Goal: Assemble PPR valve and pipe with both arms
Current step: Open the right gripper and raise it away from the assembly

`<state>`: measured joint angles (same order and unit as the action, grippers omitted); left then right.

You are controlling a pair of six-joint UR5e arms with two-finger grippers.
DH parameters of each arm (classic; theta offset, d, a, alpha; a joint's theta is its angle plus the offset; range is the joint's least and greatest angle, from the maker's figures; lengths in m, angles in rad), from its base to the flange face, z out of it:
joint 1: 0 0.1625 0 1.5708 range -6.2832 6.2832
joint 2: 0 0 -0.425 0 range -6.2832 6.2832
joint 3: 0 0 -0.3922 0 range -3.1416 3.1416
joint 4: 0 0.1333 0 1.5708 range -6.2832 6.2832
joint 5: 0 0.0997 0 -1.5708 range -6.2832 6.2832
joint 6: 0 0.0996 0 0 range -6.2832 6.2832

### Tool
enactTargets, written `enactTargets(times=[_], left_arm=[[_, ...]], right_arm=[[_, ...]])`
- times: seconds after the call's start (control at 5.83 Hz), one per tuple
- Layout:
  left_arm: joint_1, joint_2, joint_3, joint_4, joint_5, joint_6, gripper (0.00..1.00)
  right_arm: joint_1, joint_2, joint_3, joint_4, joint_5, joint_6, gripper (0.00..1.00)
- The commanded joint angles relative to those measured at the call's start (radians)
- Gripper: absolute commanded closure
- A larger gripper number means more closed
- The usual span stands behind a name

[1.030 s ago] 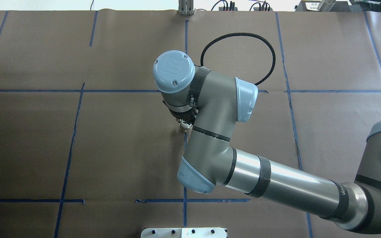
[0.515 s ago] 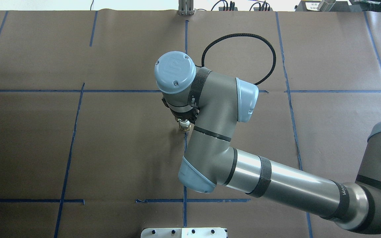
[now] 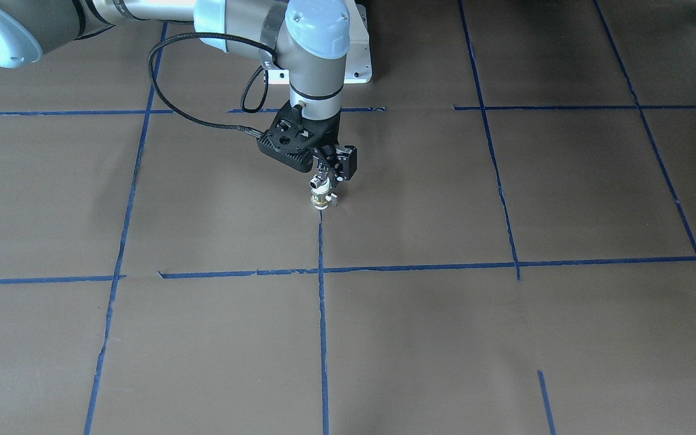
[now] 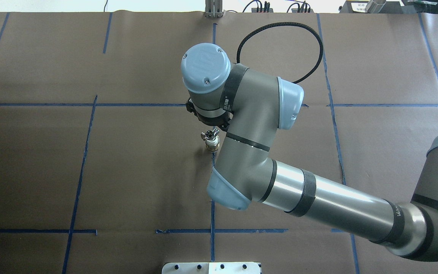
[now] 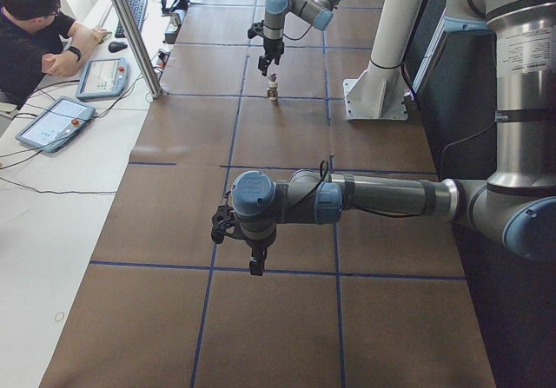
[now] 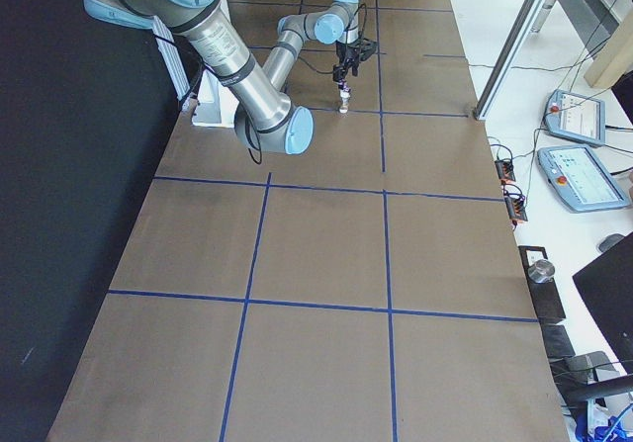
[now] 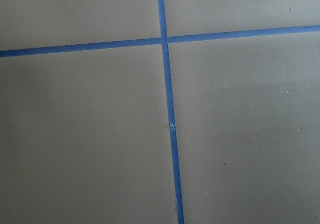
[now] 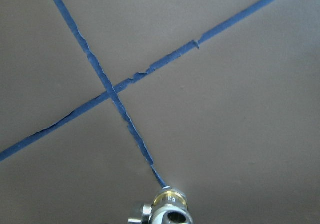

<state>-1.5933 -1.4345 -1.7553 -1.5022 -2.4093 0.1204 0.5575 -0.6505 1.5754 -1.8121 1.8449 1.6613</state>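
Our right gripper is lifting clear of the stubby white-ended, brass-banded valve, jaws parted and empty. The valve is standing on the brown table, far from every edge, the chrome T-shaped pipe atop. The left gripper's opening we cannot tell.

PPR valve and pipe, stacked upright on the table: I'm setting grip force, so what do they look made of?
The pipe on top looks like chrome-plated metal: it is mirror-bright, with sharp highlights around its round opening. The PPR valve beneath it shows a yellowish, glossy band that reads as brass. Whether its ends are plastic is too small to judge in these views.
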Motion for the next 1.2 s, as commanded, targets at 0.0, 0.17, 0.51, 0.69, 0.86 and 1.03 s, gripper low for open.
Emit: enactTargets(times=[0.0,0.17,0.51,0.69,0.86,1.03], left_arm=[[0.0,0.003,0.019,0.0,-0.002,0.01,0.0],[0.0,0.014,0.017,0.0,0.002,0.008,0.0],[0.001,0.011,0.039,0.002,0.007,0.002,0.0],[0.0,0.016,0.042,0.005,0.013,0.007,0.0],[0.001,0.028,0.04,0.003,0.015,0.008,0.0],[0.001,0.026,0.036,0.003,0.044,0.01,0.0]], right_arm=[[0.168,-0.059,0.0,-0.003,0.206,-0.319,0.01],[0.25,-0.113,-0.002,-0.006,0.258,-0.478,0.01],[0.44,-0.263,0.0,-0.009,0.359,-0.88,0.01],[0.532,-0.355,-0.002,-0.007,0.381,-1.119,0.0],[0.606,-0.465,0.018,0.0,0.388,-1.348,0.0],[0.696,-0.576,0.043,0.002,0.427,-1.549,0.0]])
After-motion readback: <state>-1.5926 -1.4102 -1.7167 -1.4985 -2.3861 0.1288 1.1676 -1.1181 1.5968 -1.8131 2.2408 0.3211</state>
